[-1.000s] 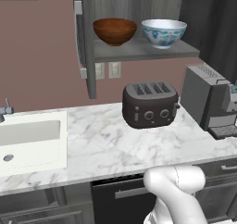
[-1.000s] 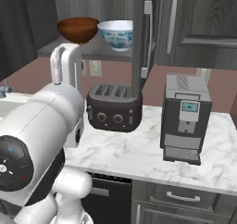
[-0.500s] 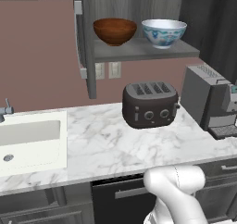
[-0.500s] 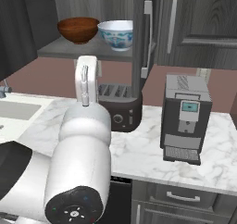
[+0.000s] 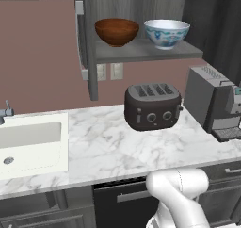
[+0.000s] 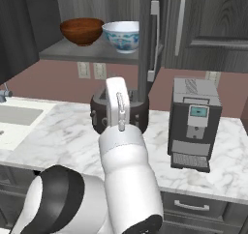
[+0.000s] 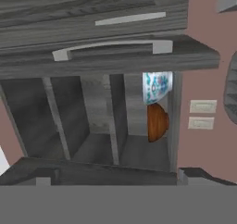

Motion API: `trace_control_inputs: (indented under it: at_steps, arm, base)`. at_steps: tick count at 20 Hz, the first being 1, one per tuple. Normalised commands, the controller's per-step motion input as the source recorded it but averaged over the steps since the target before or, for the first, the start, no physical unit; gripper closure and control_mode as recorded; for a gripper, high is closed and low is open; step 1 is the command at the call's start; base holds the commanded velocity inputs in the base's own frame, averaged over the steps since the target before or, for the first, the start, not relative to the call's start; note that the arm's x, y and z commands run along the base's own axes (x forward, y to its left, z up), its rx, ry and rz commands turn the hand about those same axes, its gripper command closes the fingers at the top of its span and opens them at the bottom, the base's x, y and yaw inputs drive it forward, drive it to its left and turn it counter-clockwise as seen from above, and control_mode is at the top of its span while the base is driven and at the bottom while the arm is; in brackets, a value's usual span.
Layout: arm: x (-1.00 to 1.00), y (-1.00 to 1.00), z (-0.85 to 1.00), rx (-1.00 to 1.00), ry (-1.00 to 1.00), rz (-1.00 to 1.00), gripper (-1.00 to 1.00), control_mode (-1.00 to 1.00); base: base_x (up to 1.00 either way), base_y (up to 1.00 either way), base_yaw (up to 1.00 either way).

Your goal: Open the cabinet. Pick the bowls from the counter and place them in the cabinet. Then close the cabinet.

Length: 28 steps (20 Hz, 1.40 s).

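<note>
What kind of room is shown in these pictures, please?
It looks like a home kitchen, in simulation. A white marble counter holds an inset sink, a dark toaster and a coffee machine. Above, an open wall cabinet has two bowls on its shelf.

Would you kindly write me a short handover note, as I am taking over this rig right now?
Tool: open, holding nothing; the hand camera faces the open cabinet.
Bowls: the wooden bowl and the blue-patterned bowl sit side by side on the cabinet shelf.
Cabinet: both doors open, the left door and the right door swung out.
Counter: bears no bowls; a toaster and a coffee machine stand there.
Done: cabinet opened, both bowls placed.
Left: close both doors.
</note>
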Motion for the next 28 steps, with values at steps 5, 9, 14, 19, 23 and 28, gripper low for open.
trace_control_inputs:
  at_steps: [5, 9, 14, 19, 23, 28]
  arm:
    - [0.31, -0.25, -0.07, 0.00, -0.06, 0.10, -1.00, -1.00]
    - [0.24, -0.38, 0.00, 0.00, -0.03, 0.11, -1.00, -1.00]
    - [0.21, -0.36, 0.00, 0.00, 0.00, 0.11, -1.00, -1.00]
    - [0.23, -0.21, -0.07, 0.00, 0.00, 0.10, -1.00, -1.00]
    - [0.31, -0.09, -0.15, 0.00, 0.00, 0.08, -1.00, -1.00]
    - [0.39, -0.09, -0.13, 0.00, 0.00, 0.07, -1.00, -1.00]
  base:
    - [0.00, 0.00, 0.00]
    - [0.00, 0.00, 0.00]
    - [0.00, 0.00, 0.00]
    - [0.00, 0.00, 0.00]
    - [0.00, 0.00, 0.00]
    - [0.00, 0.00, 0.00]
